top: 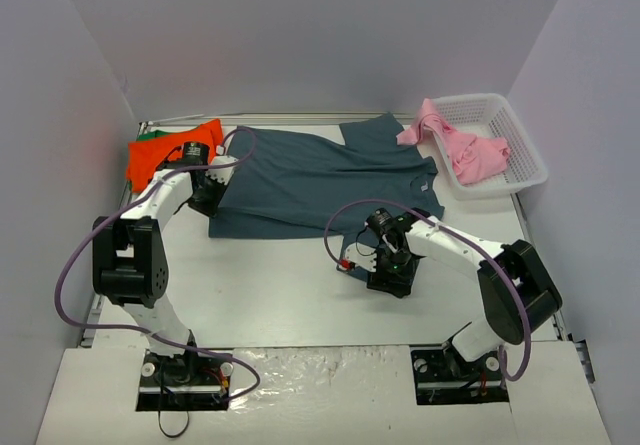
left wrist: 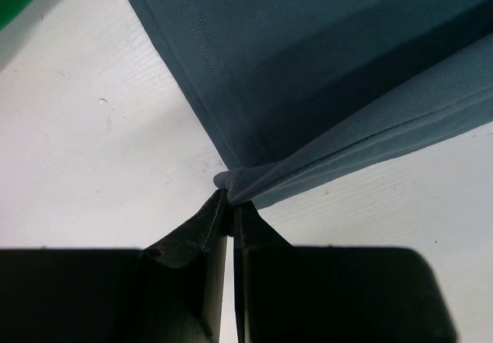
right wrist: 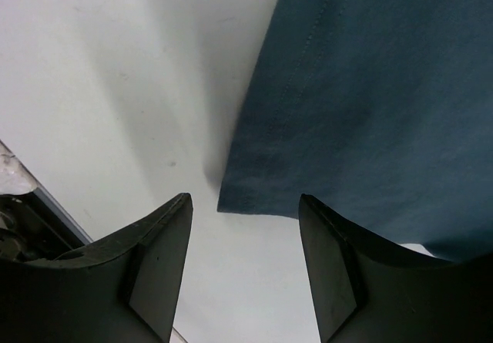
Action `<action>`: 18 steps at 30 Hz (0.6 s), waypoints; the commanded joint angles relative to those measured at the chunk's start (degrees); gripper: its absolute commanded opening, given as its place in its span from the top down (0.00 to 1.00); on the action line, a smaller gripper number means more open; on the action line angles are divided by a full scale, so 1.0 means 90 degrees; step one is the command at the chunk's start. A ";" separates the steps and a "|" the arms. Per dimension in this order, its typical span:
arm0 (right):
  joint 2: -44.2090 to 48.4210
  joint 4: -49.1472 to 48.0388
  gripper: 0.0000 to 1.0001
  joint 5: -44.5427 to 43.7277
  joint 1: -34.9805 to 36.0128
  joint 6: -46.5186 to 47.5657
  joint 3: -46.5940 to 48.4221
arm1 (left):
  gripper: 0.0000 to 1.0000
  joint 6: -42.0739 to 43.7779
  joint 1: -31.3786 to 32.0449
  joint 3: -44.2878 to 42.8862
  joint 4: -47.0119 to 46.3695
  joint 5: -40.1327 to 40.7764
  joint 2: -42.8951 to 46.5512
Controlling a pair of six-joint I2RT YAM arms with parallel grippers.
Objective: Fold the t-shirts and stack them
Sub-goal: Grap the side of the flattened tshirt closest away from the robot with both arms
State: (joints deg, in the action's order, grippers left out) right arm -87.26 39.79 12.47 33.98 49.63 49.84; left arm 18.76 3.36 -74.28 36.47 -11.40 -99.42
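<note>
On the white worktop [top: 300,305], the blue shirt [top: 320,180] lay spread over the far half, its long axis running left to right. My left claw [left wrist: 231,204] was pinched shut on a corner at its left edge. My right claw [right wrist: 245,200] hung half open and empty, with the shirt's near sleeve corner just ahead between the jaws.
</note>
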 commanded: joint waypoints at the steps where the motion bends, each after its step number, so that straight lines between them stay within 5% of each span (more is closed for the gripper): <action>1: -0.0060 -0.0066 0.46 -0.0291 0.0043 -0.0260 -0.0060 | 0.98 -0.0063 -0.0060 -0.0077 -0.0019 -0.0042 0.0138; 18: -0.0636 -0.0437 0.45 -0.0770 0.0043 -0.0924 -0.0109 | 0.98 -0.0024 -0.0051 -0.0096 -0.0019 -0.0052 0.0158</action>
State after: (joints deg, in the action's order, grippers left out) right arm -92.23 34.13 6.46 34.17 42.63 49.17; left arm 18.79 3.36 -74.28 36.03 -11.55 -99.42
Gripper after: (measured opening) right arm 0.545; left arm 0.045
